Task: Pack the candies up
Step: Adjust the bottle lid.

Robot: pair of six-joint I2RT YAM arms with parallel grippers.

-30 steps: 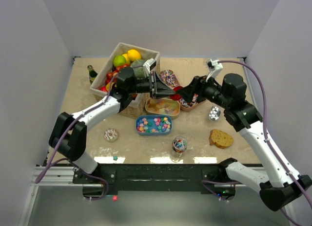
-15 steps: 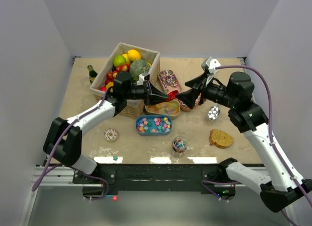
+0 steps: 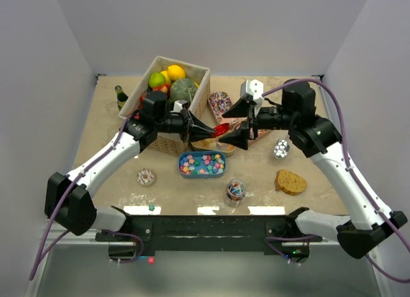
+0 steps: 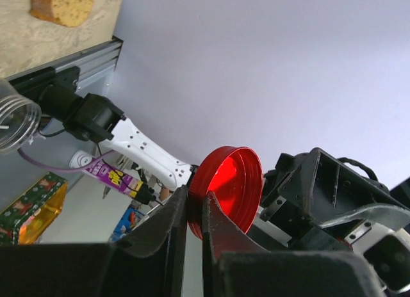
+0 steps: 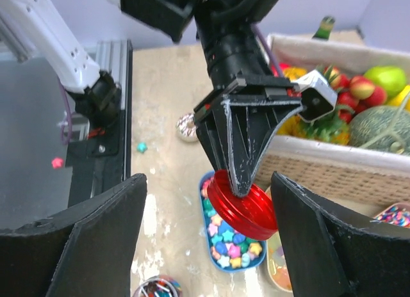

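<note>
My left gripper point(image 3: 210, 128) is shut on the rim of a red screw lid point(image 3: 222, 127), held in the air over the trays. My right gripper point(image 3: 225, 132) faces it, open, one finger on each side of the lid without touching it. In the right wrist view the lid point(image 5: 243, 204) hangs between my wide fingers point(image 5: 96, 233), pinched by the left gripper point(image 5: 246, 134). The left wrist view shows the lid point(image 4: 225, 191) at a slant in my left gripper point(image 4: 195, 204). The candies lie below: pastel stars in a blue tray point(image 3: 202, 164), yellow gummies point(image 3: 214, 145), sprinkles point(image 3: 221, 104) and striped ones in a jar point(image 3: 236, 190).
A wicker basket of toy fruit point(image 3: 168, 92) stands at the back left with a small bottle point(image 3: 120, 96) beside it. A doughnut point(image 3: 146, 176), a bread slice point(image 3: 290, 182) and a foil ball point(image 3: 280, 148) lie on the table. One teal star point(image 3: 151, 207) sits by the front edge.
My right gripper has swung left to the lid and opened wider around it. My left gripper has drawn back a little to the left, still holding the lid.
</note>
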